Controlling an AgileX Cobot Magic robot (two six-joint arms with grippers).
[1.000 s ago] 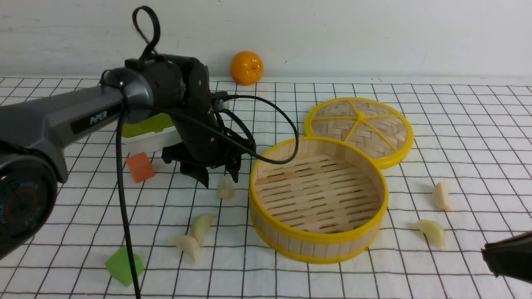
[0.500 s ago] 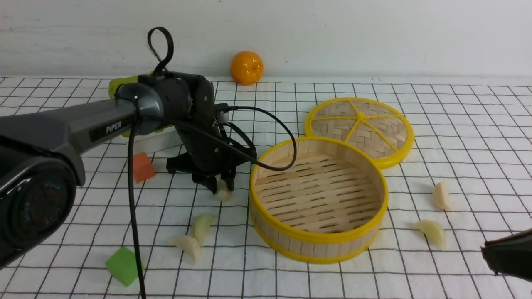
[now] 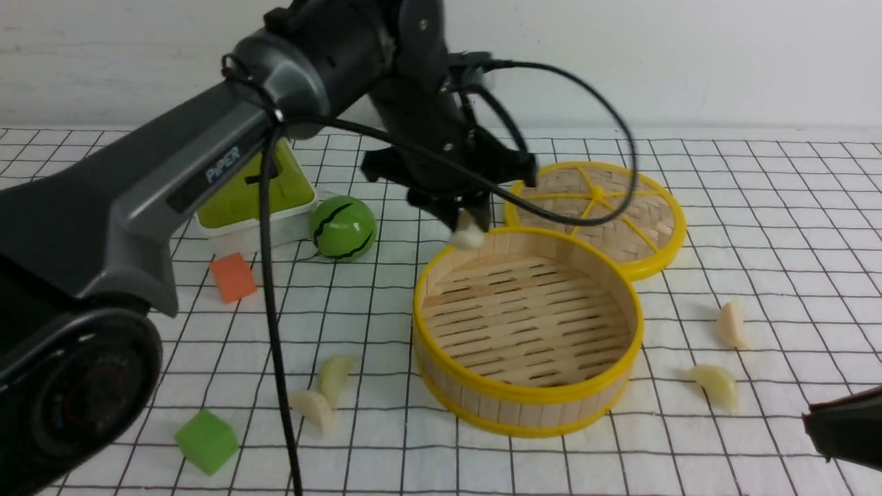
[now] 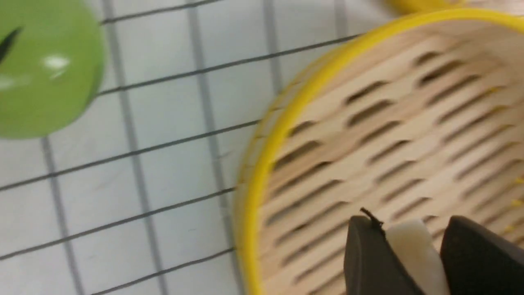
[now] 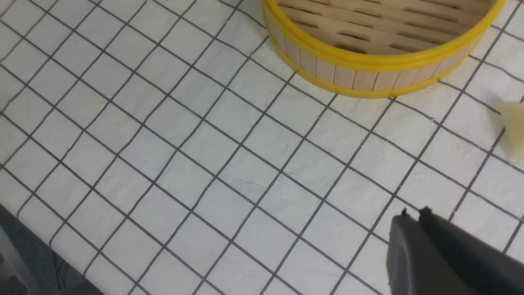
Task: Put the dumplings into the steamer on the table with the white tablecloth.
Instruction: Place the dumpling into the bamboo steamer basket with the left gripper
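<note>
My left gripper (image 3: 468, 224) is shut on a cream-white dumpling (image 3: 467, 236) and holds it in the air above the far left rim of the steamer (image 3: 527, 406). The left wrist view shows the dumpling (image 4: 413, 250) pinched between both dark fingers over the slatted floor, just inside the yellow rim (image 4: 262, 164). The steamer holds nothing. On the white tablecloth, two dumplings (image 3: 335, 375) (image 3: 313, 408) lie to the steamer's left and two (image 3: 732, 324) (image 3: 716, 384) to its right. My right gripper (image 5: 413, 213) is shut and empty, high at the front right (image 3: 844, 427).
The woven lid (image 3: 596, 210) with yellow spokes lies behind the steamer, touching it. A green striped ball (image 3: 343, 227), a green-and-white box (image 3: 255, 200), an orange cube (image 3: 233, 277) and a green cube (image 3: 205, 441) sit on the left. The left arm's black cable hangs over the cloth.
My left gripper shut on the dumpling beside the steamer, lifted it and carried it right and back over the steamer's rim. The ball came into view. The right gripper stayed put.
</note>
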